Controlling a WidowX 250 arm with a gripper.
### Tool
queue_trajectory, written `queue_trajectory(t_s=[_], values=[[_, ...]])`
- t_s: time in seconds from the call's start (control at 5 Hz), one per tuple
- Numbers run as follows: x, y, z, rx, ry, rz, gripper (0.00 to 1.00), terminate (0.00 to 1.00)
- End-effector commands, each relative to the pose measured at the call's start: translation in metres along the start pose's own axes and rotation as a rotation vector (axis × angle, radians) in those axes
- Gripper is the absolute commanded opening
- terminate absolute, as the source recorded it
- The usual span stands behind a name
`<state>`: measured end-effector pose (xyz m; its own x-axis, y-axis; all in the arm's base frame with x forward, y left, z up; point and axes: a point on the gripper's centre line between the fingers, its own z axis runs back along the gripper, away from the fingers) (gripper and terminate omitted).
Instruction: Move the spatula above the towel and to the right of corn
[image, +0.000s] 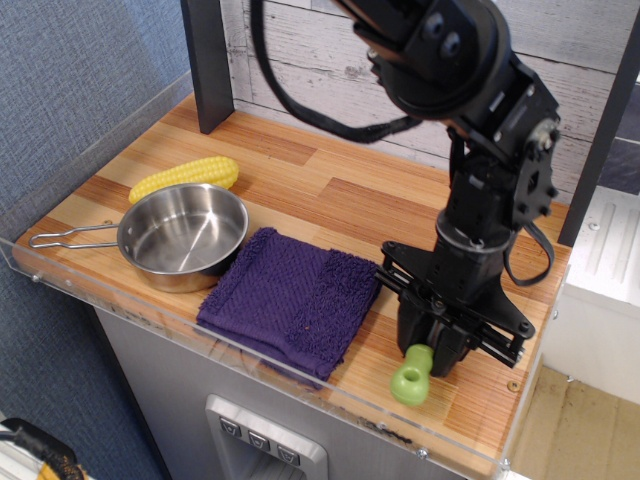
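Observation:
The spatula's lime-green handle (411, 377) sticks out toward the table's front edge at the right; its grey blade is hidden behind my gripper. My gripper (431, 350) points down over the spatula, its two black fingers drawn close together on either side of it, shut on it just above the handle. The dark purple towel (294, 299) lies left of the gripper, near the front edge. The yellow corn (186, 177) lies at the far left, behind the steel pan. I cannot tell whether the spatula is off the table.
A steel pan (184, 235) with a wire handle sits left of the towel. A black post (207, 62) stands at the back left. A clear acrylic rim (250, 352) runs along the wooden table's (330, 195) front and right edges. A planked wall stands behind.

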<state>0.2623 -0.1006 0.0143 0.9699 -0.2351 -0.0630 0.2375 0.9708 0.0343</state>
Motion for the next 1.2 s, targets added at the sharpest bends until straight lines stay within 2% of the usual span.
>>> queue_trajectory(t_s=[0.0,0.4,0.6,1.0], values=[[0.01,0.01,0.065,-0.049,-0.139,0.003,0.0,0.0],[0.032,0.053,0.114,-0.067,-0.22,0.011,0.0,0.0],[0.052,0.086,0.115,-0.021,-0.234,-0.046,0.0,0.0],[0.07,0.145,0.1,0.035,-0.23,-0.064,0.0,0.0]])
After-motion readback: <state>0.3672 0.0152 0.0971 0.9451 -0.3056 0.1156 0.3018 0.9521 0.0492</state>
